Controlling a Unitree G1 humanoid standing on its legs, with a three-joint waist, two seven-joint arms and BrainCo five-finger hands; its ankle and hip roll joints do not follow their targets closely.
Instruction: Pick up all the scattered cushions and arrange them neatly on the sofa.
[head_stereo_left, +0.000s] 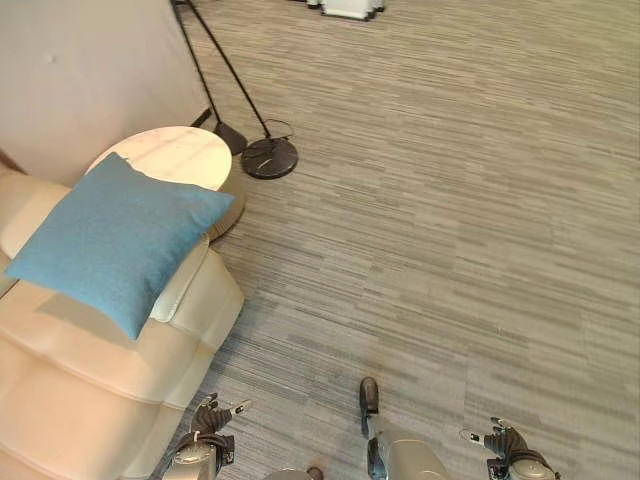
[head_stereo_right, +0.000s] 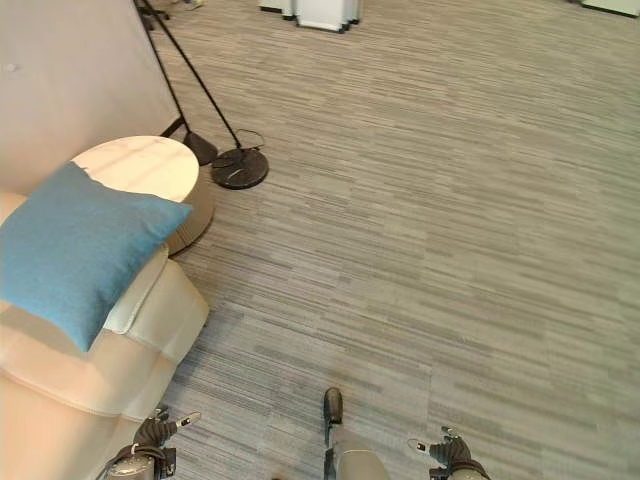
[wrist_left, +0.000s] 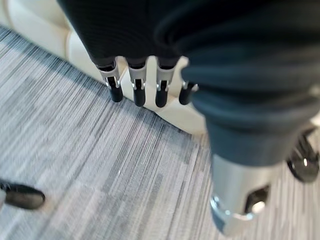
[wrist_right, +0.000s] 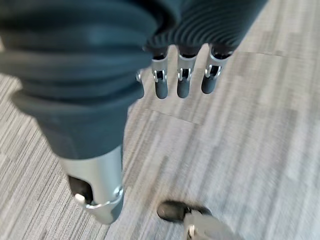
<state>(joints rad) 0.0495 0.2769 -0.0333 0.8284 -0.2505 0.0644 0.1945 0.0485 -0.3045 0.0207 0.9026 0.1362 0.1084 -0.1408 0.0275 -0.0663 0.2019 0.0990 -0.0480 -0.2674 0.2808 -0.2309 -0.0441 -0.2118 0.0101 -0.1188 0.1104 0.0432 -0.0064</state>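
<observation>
Open carpet floor (head_stereo_left: 450, 200) extends ahead of both hands. The left hand (head_stereo_left: 212, 422) hangs low, just beside the sofa (head_stereo_left: 90, 380) front edge, fingers relaxed, empty. The right hand (head_stereo_left: 505, 440) hangs over bare floor, fingers relaxed, empty. A blue cushion (head_stereo_left: 110, 240) leans on the sofa armrest, ahead-left of the left hand, beside a round side table (head_stereo_left: 185, 155).

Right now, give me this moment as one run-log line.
blue cushion: on cream sofa, corner overhanging round side table | left hand: open, empty, low beside sofa | right hand: open, empty, over carpet
</observation>
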